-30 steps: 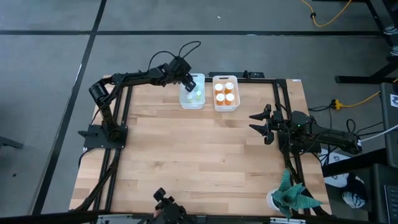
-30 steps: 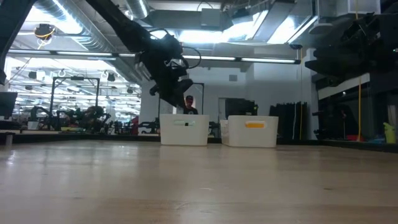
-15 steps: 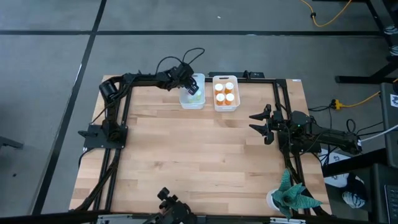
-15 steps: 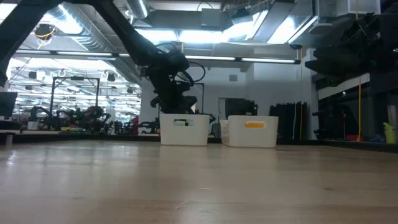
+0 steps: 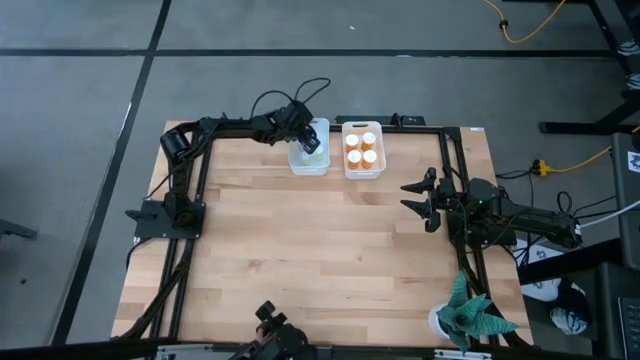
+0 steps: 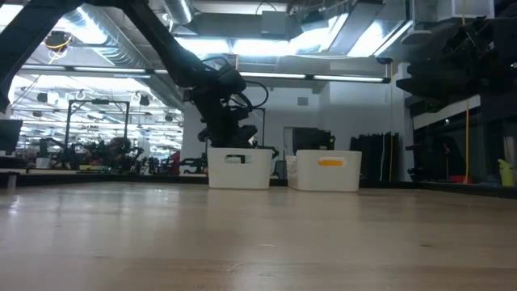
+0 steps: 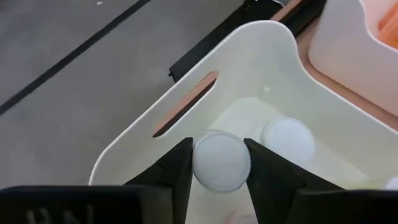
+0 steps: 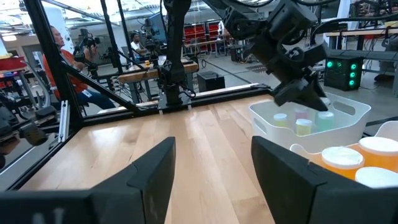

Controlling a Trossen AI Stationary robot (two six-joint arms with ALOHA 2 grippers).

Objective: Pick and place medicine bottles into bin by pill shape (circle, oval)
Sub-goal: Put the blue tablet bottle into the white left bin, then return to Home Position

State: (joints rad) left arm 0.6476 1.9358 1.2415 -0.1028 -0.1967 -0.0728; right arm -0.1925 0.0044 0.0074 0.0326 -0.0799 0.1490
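Left hand [image 7: 217, 171] lowered into white bin [image 5: 308, 147] at far edge of surface, fingers [image 7: 177, 168] on either side of white-capped bottle [image 7: 221, 160], contact or gap not discernible. Second white cap [image 7: 286, 140] just beside, inside same bin. Pastel bottles [image 8: 303, 126] standing in that bin. Neighbouring bin [image 5: 362, 150] alongside, holding four orange bottles [image 5: 360, 148]. Right hand [image 5: 413, 198] spread apart, empty, well away near right side. Pale wooden surface [image 5: 310, 250] framed by black rails. Green plant [image 5: 470, 312] at near right corner. Grey floor around; workshop with benches and seated people [image 8: 68, 59] beyond.
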